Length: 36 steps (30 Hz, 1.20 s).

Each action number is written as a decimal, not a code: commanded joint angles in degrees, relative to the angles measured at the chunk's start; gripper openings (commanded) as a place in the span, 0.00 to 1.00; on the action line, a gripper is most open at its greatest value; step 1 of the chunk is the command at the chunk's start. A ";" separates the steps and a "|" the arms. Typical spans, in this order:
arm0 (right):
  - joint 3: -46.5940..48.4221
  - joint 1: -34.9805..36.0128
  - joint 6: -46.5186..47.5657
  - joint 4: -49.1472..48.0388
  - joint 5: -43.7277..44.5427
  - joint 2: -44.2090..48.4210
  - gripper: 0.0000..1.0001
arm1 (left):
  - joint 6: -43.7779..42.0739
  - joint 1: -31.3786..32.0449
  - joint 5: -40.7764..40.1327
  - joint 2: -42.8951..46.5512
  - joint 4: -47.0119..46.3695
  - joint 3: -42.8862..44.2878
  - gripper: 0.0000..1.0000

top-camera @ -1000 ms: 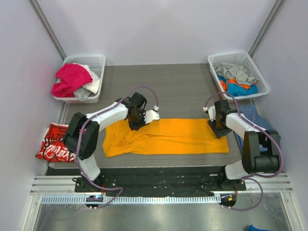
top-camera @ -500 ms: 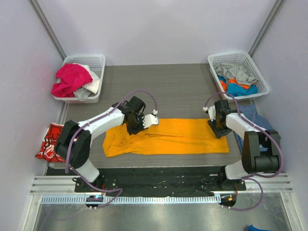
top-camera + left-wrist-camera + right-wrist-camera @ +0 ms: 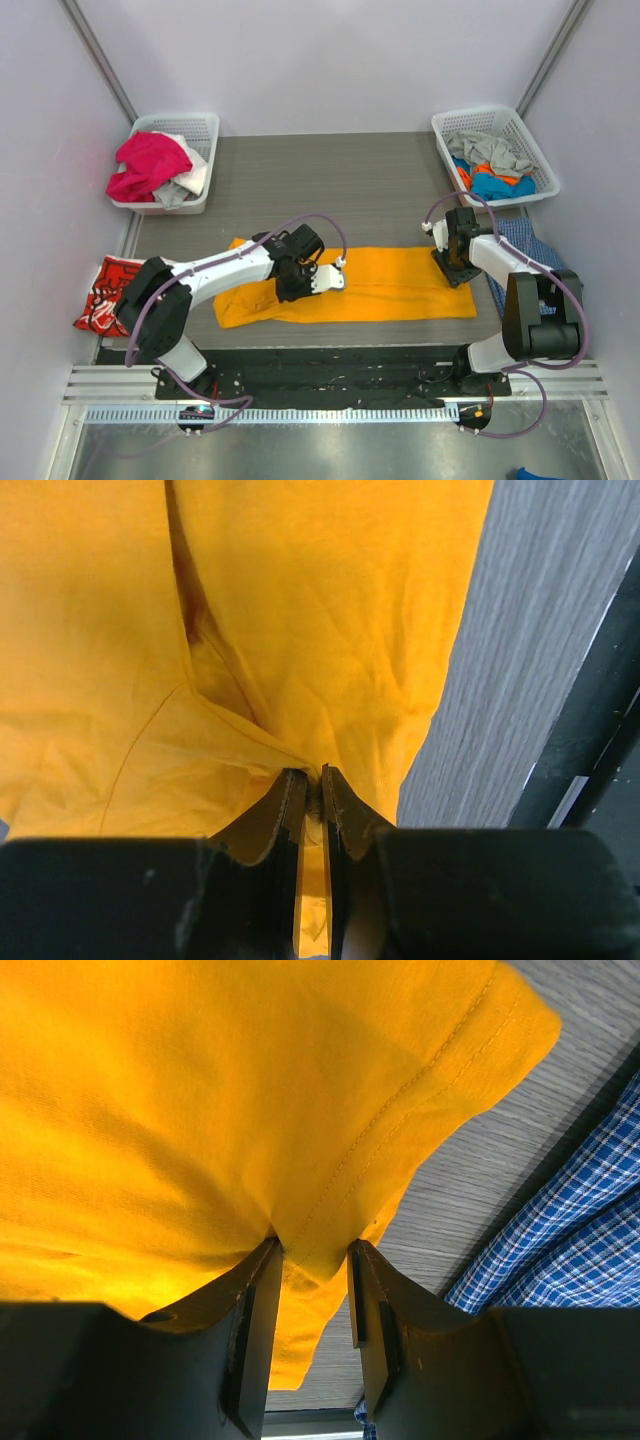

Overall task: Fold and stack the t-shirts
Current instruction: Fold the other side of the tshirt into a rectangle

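Observation:
The orange t-shirt (image 3: 400, 285) lies in a long strip across the dark table (image 3: 340, 190). My left gripper (image 3: 297, 282) is over its left half, shut on a pinched ridge of orange cloth (image 3: 250, 630), and the jaws (image 3: 315, 780) are almost together. My right gripper (image 3: 455, 268) sits at the shirt's right end. Its jaws (image 3: 312, 1250) stand a little apart with the bunched hem (image 3: 400, 1080) caught between the tips. A red t-shirt (image 3: 112, 298) with white lettering lies off the table's left edge.
A white basket (image 3: 205, 125) at the back left holds pink and white clothes. Another basket (image 3: 480, 115) at the back right holds grey, blue and orange ones. A blue plaid cloth (image 3: 525, 245) (image 3: 590, 1210) lies just right of my right gripper.
My left gripper has moved right and toward the near edge, drawing the shirt's left part along over itself. The right arm has not moved.

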<state>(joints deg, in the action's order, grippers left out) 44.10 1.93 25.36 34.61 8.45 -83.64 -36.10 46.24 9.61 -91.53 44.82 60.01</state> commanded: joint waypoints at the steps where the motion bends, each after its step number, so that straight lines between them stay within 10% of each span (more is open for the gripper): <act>1: -1.29 0.18 0.21 -0.24 -0.01 -0.04 0.41 | 2.26 2.27 -1.17 2.14 2.12 -1.29 0.15; 36: -0.15 0.18 -0.05 -0.42 -0.01 -1.71 0.41 | 7.80 8.17 -18.83 20.59 -8.34 -16.23 0.55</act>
<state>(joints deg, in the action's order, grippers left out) 44.47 2.09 25.34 34.81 8.47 -84.29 -28.47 54.37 -5.52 -72.62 39.31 46.06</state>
